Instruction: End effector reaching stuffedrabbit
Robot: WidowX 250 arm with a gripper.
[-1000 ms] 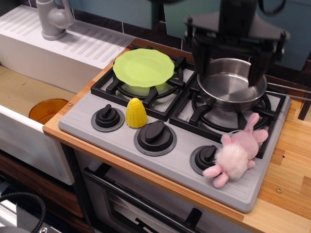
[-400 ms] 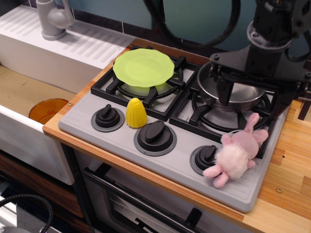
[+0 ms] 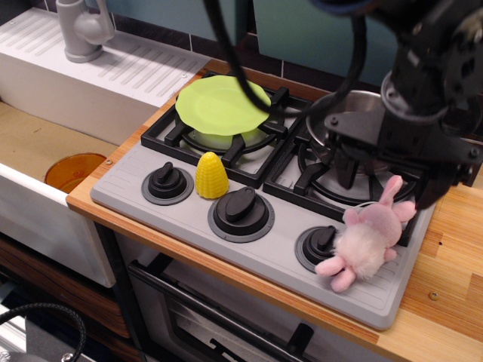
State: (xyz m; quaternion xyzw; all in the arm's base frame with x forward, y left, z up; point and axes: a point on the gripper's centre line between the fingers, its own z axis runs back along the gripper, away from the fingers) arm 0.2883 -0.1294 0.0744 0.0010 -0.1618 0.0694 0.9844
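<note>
A grey toy stove [image 3: 151, 197] fills the counter. The end effector [image 3: 390, 183] hovers at two o'clock, fingers spread apart, empty. The stuffedrabbit [image 3: 367, 235] lies at four o'clock beside the right knob [image 3: 320, 243].

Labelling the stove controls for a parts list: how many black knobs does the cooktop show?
3, in a row along the front edge: left knob beside the corn cob, middle knob, right knob touching the stuffedrabbit. None seems hidden.
</note>
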